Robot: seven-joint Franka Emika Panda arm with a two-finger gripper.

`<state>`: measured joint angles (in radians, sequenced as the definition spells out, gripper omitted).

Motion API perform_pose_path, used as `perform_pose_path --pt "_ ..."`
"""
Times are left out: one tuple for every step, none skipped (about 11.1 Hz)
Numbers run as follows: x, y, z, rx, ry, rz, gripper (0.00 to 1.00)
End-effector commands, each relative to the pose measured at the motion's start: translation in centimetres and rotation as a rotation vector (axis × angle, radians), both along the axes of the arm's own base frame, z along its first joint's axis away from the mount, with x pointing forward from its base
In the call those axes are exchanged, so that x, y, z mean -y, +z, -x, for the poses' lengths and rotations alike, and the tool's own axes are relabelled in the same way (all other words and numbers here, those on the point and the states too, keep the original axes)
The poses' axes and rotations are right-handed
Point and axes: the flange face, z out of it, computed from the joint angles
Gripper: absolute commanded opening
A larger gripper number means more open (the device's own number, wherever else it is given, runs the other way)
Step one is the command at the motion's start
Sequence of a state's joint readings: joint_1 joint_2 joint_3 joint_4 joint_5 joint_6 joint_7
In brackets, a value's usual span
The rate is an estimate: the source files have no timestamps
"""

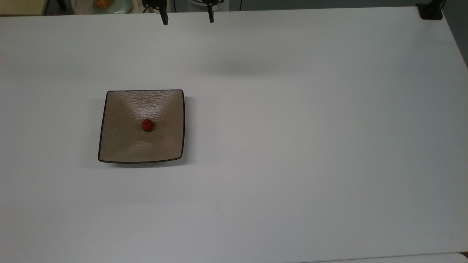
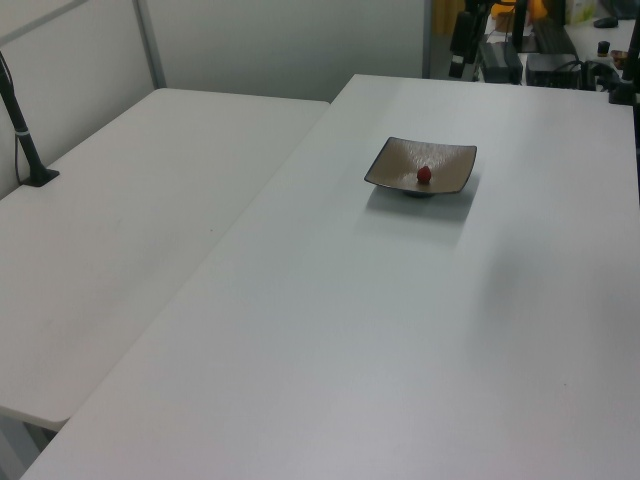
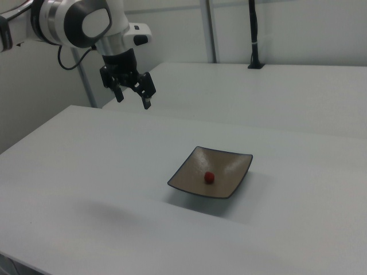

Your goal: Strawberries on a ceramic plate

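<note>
One small red strawberry (image 1: 147,125) lies near the middle of a square tan plate (image 1: 120,146) in the top view, on the left part of a white table (image 1: 292,146). At the upper edge of that picture the gripper (image 1: 187,19) shows two dark fingers (image 1: 165,17) spread wide apart, holding nothing and well away from the plate.

The left view has the plate (image 2: 448,172) far back on the table (image 2: 400,330), the strawberry (image 2: 424,175) resting in it.

The right view shows the gripper (image 3: 133,98) high above the table (image 3: 86,172), fingers wide and empty, well to the right view's left of the plate (image 3: 229,172) with the strawberry (image 3: 210,177) inside.
</note>
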<state>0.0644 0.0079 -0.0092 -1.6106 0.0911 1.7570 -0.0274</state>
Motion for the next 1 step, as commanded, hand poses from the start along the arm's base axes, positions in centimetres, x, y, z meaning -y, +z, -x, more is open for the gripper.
perform_pose_path --pt "0.05 0.26 0.49 0.013 -0.018 -0.003 1.0"
